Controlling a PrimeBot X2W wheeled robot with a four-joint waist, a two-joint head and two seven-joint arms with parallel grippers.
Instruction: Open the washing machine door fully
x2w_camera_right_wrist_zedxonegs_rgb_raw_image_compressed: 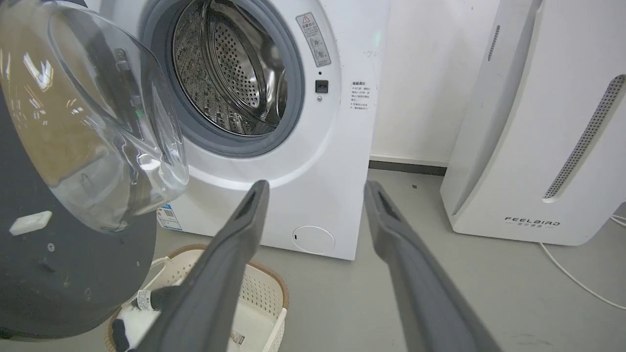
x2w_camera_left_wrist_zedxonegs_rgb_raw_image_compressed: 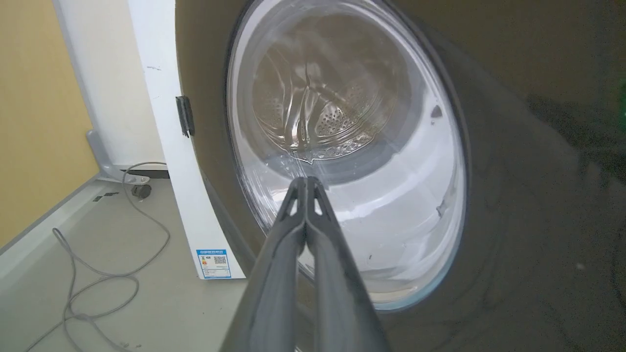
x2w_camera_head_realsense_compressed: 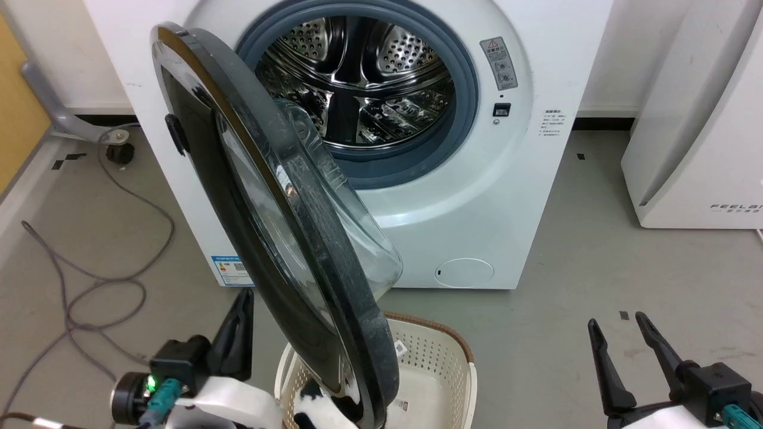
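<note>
Washing machine door [x2w_camera_head_realsense_compressed: 268, 226] has the left tool [x2w_camera_left_wrist_zedxonegs_rgb_raw_image_compressed: 305, 185], fingers pressed together on nothing, just beside the glass centre of its outer face; I cannot tell whether they touch. It stands about half open, hinged at the washing machine's [x2w_camera_head_realsense_compressed: 477, 196] left side, free edge pointing toward the robot over a basket [x2w_camera_head_realsense_compressed: 441, 351], glass bowl bulging rightward. The right tool [x2w_camera_head_realsense_compressed: 620, 325], fingers apart, hangs well apart from it.

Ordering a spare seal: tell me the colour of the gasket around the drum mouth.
Bluish grey; the gasket shows best in the head view.
</note>
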